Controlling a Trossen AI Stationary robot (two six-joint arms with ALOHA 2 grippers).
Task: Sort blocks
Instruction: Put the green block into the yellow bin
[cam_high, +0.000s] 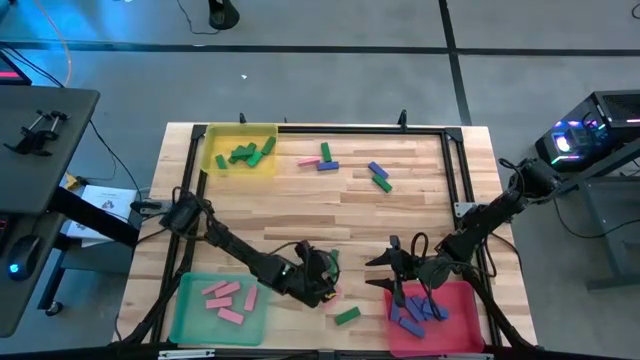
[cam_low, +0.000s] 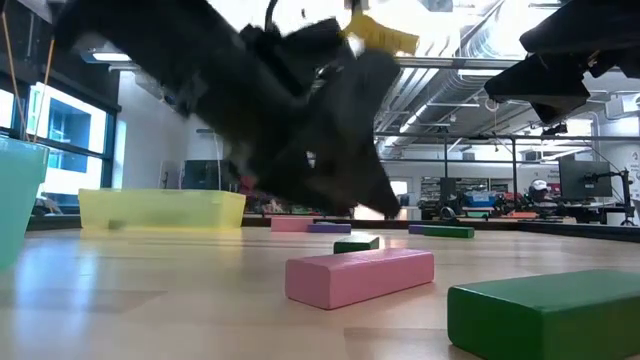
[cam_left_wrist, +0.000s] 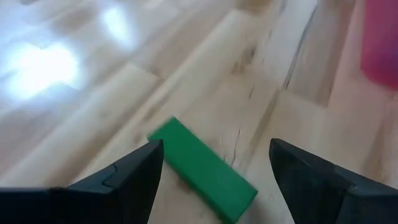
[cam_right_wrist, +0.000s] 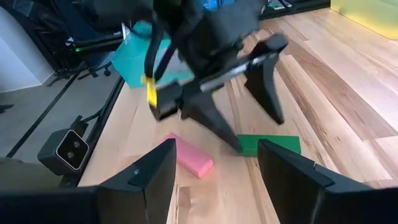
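Blocks lie in three trays and loose on the wooden table (cam_high: 400, 215). Farthest left, at the near edge, the green tray (cam_high: 190, 318) holds several pink blocks (cam_high: 228, 300), while the yellow tray (cam_high: 212, 140) at the far left corner holds green blocks (cam_high: 248, 153). Between the trays, the left gripper (cam_high: 325, 275) sits low over the table's near middle with its fingers spread wide and nothing between them; the left wrist view shows a green block (cam_left_wrist: 202, 169) flat on the wood ahead of its open fingers (cam_left_wrist: 134, 174). A pink block (cam_low: 360, 275) rests on the table just beside that gripper, and another green block (cam_high: 346, 316) lies a little nearer the table's front edge. Toward the far side, a pink, green and purple-blue cluster (cam_high: 322, 158) lies near the middle, with another purple-blue and green pair (cam_high: 378, 176) just right of it. Further right, the right gripper (cam_high: 392, 262) hovers by the far-left corner of the pink-red tray (cam_high: 462, 300), fingers apart and empty, above purple-blue blocks (cam_high: 418, 312) piled in that tray.
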